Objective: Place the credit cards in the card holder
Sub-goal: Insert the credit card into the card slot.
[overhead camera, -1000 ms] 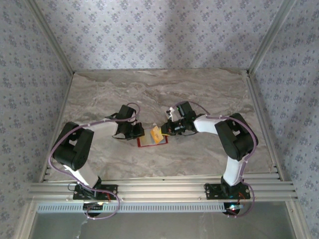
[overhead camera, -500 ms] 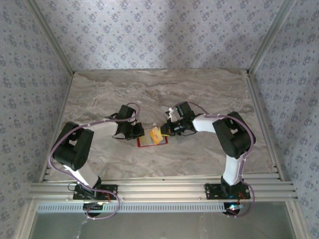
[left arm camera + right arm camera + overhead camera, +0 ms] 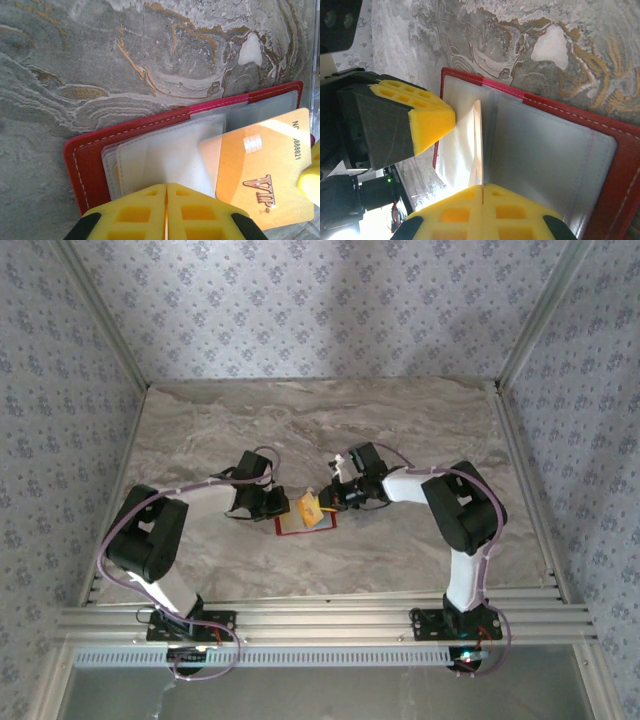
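Note:
The red card holder (image 3: 87, 165) lies open on the marble table, its clear sleeves (image 3: 165, 155) showing. My left gripper (image 3: 166, 187) is shut at the sleeves' near edge, and the right wrist view shows a clear sleeve (image 3: 457, 150) lifted from its tip. A yellow-orange credit card (image 3: 260, 170) marked VIP has its left end tucked under a sleeve. My right gripper (image 3: 483, 187) is shut on that card (image 3: 479, 145), seen edge-on and standing over the holder (image 3: 615, 165). From above, the card (image 3: 309, 506) sits between the left gripper (image 3: 277, 504) and the right gripper (image 3: 330, 500), over the holder (image 3: 300, 528).
The marble table (image 3: 400, 430) stretches bare behind and beside the holder. Patterned walls and metal frame posts (image 3: 530, 330) close in the sides. An aluminium rail (image 3: 320, 620) runs along the near edge by the arm bases.
The right gripper has carried the card slightly left, further over the holder. The left gripper has stayed put.

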